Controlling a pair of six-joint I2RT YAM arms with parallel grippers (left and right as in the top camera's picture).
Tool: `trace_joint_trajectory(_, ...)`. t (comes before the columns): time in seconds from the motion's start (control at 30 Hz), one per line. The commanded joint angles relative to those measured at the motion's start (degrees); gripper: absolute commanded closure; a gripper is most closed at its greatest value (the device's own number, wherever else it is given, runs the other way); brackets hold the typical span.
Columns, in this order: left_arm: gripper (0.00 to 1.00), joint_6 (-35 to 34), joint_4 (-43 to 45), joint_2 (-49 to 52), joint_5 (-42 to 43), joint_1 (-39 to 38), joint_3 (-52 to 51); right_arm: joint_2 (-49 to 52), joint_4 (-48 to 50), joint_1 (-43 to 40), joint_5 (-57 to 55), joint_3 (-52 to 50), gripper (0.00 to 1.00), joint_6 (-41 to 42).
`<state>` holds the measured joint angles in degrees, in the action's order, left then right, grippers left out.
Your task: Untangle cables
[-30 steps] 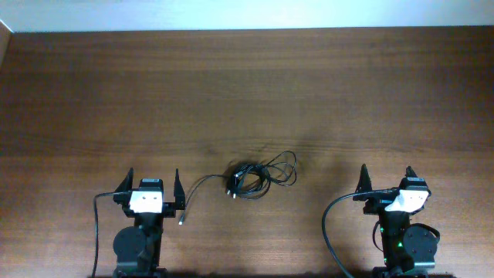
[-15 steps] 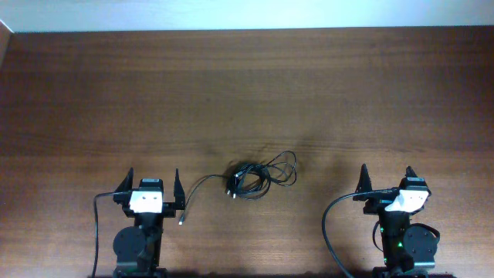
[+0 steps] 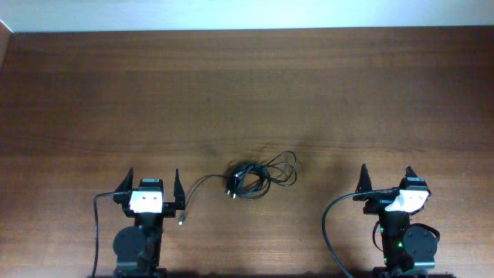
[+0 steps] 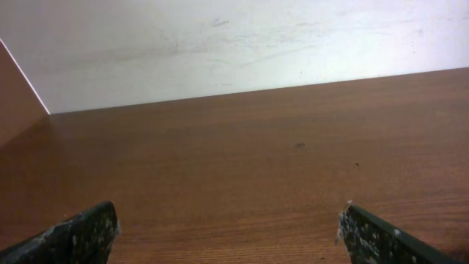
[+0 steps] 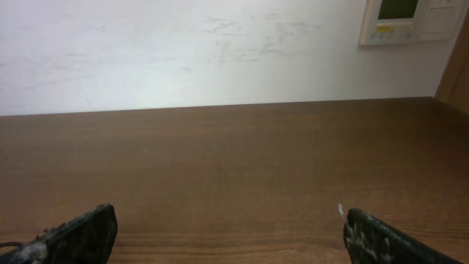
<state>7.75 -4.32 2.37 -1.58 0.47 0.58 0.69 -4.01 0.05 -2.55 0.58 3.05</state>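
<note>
The cables are thin black wires in a knotted bundle near the middle front of the wooden table, seen in the overhead view. Loose loops spread to the right, and one strand runs left to a small plug end beside my left gripper. My left gripper is open and empty, left of the bundle. My right gripper is open and empty, well to the right of it. In the left wrist view and right wrist view the fingers are spread wide over bare table; the cables are out of those views.
A white wall rises at the table's far edge. A wall panel hangs at the upper right in the right wrist view. Thick black arm cables curve beside each arm base.
</note>
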Motion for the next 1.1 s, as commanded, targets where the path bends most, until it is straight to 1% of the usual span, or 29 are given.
trace_joint_trajectory(0.0,0.01,0.74,-0.31,0.15,-1.22,0.07,-0.04,-0.22,-0.39,0.37,-0.26,-0.26,0.02,0.44)
trace_joint_trajectory(0.63,0.01,0.74,-0.31,0.15,-1.22,0.09,-0.04,-0.22,-0.39,0.35,-0.28,-0.26,0.02,0.44)
trace_joint_trajectory(0.8,0.01,0.7,0.96,0.15,-1.07,0.07,-0.04,-0.22,-0.39,0.37,-0.26,-0.26,0.02,0.44)
trace_joint_trajectory(0.83,0.01,0.02,0.96,0.15,-0.74,0.07,-0.04,-0.22,-0.39,0.35,-0.28,-0.26,0.01,0.44)
trace_joint_trajectory(0.87,0.01,-4.42,0.72,0.15,-0.74,0.07,-0.04,-0.22,-0.39,0.37,-0.26,-0.26,0.02,0.44)
trace_joint_trajectory(0.9,0.01,-6.93,0.76,0.15,-0.76,0.07,-0.04,-0.22,-0.39,0.37,-0.26,-0.26,0.02,0.44)
trace_joint_trajectory(1.07,0.01,-7.37,0.76,0.15,-0.76,0.07,-0.04,-0.22,-0.39,0.37,-0.26,-0.26,0.01,0.44)
